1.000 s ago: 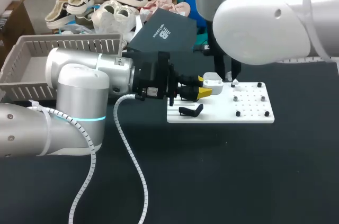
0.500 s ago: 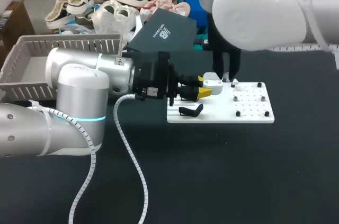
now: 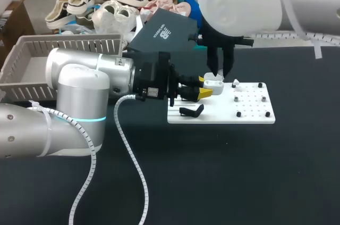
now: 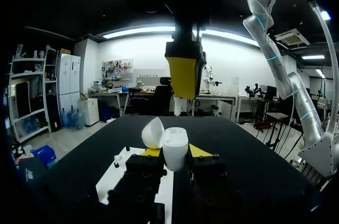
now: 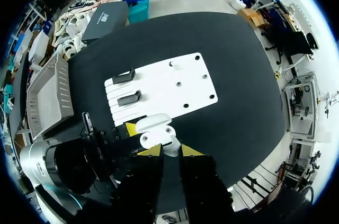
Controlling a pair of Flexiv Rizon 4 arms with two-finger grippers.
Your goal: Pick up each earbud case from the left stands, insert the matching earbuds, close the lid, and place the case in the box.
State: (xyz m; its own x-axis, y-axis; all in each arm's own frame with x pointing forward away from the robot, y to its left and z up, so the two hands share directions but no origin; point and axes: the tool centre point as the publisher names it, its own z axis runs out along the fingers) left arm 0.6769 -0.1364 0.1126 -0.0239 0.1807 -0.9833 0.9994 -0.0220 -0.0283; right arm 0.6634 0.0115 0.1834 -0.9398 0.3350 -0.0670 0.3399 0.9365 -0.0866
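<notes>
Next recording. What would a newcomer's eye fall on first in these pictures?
First, the open white earbud case, its lid tipped back, gripped in the left gripper above the white board. Next, the right gripper, which hangs directly above the case and points down at it. The grey basket sits at the table's far left.

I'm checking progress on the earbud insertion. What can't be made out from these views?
Inside of the earbud case: left wrist view shows only its outer side; in the head view the right gripper hangs over it.
Whether the right gripper holds an earbud: right wrist view, a small white shape there blends into the case.
Floor of the box: head view, the left arm covers part.
</notes>
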